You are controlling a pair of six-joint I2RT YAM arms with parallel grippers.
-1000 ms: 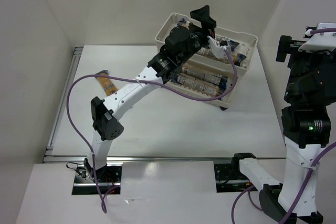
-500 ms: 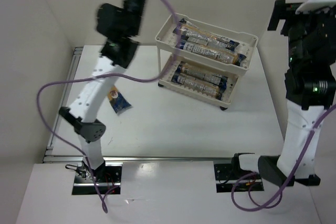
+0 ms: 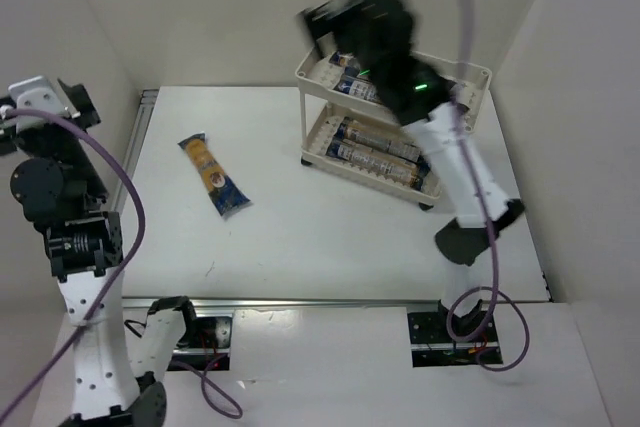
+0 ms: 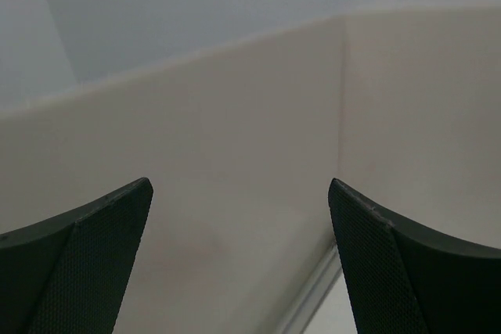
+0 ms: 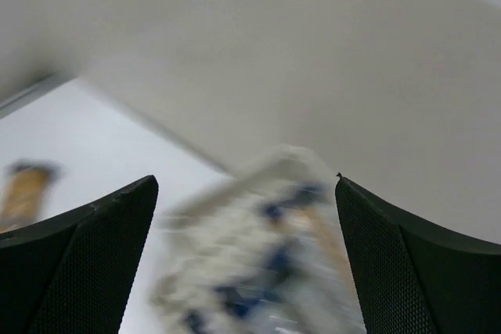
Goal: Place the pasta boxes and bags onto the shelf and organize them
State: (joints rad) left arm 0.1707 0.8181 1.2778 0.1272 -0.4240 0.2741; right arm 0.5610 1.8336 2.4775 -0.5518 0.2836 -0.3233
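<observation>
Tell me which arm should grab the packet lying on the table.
Probably left. The long yellow-orange pasta packet with dark blue ends lies on the table's left half, and the left gripper is open and empty. The right arm is stretched over the cream-white two-tier rack.

The right arm [image 3: 457, 162] is stretched right across the shelf [image 3: 345, 168], its forearm over the rack's right end, so the way in from above is barred there. The lower tray is lined with packets [image 3: 385, 145] and roofed by the top tray. The left arm [image 3: 62, 197] stands upright by the left wall, well apart from everything. One loose packet [image 3: 212, 176] lies left of centre with bare table [image 3: 330, 237] all round it and a broad lane across to the shelf. Walls close off the left, back and right.
</observation>
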